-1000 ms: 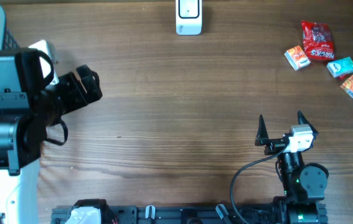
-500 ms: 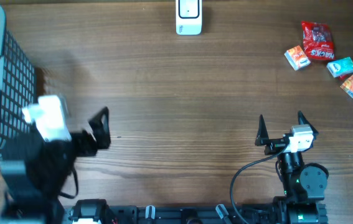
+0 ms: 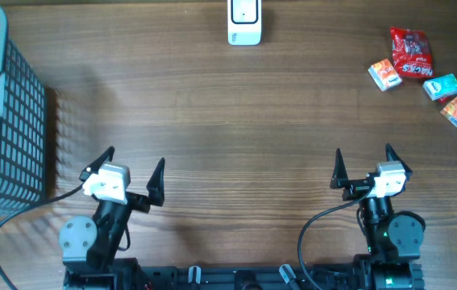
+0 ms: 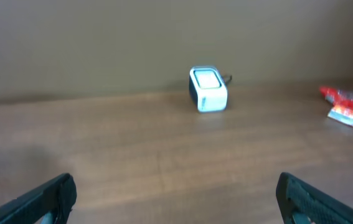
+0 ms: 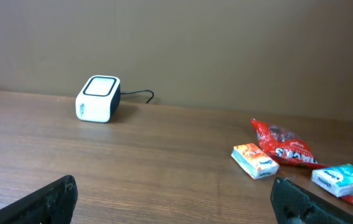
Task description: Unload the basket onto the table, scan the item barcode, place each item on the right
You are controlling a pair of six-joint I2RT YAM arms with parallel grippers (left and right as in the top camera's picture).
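Left end effector (image 3: 135,157) and right end effector (image 3: 363,151) wide open, empty, well apart from barcode scanner (image 3: 244,22) and snack packets (image 3: 409,48).

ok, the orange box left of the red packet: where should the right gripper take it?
Probably from straight above, across its narrower width. The orange box lies flat and angled at the pile's left edge, with bare table on its left and near sides. The red packet crowds its far right side, so avoid that side. The right gripper is open.
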